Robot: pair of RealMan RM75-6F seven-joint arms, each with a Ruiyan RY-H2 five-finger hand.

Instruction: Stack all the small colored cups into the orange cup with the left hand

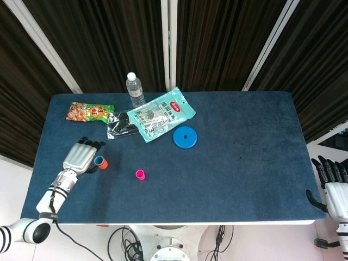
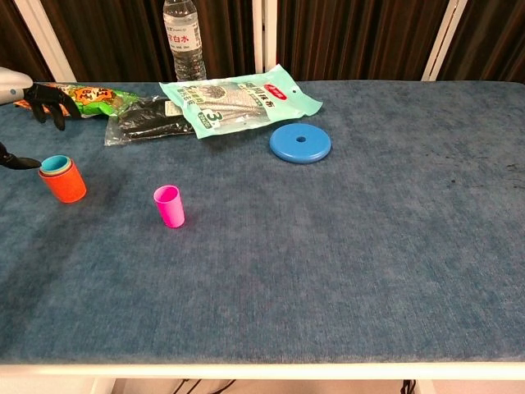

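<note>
The orange cup (image 2: 64, 182) stands near the table's left edge, and the blue cup (image 2: 55, 164) sits nested in it with only its rim showing. A yellow cup seen inside earlier is hidden now except for its rim. My left hand (image 1: 81, 157) is just left of the stack (image 1: 101, 162), fingers spread and holding nothing; its thumb tip lies close to the blue rim. The pink cup (image 2: 169, 205) stands alone, upright, to the right of the stack, also seen as the pink cup (image 1: 140, 174) from above. My right hand (image 1: 330, 184) hangs past the table's right edge, fingers apart and empty.
At the back left lie a snack bag (image 1: 89, 112), a black packet (image 1: 122, 126) and a green pouch (image 1: 162, 113), with a water bottle (image 1: 135, 90) behind. A blue disc (image 1: 185, 136) lies mid-table. The blue cloth table (image 1: 244, 163) extends right.
</note>
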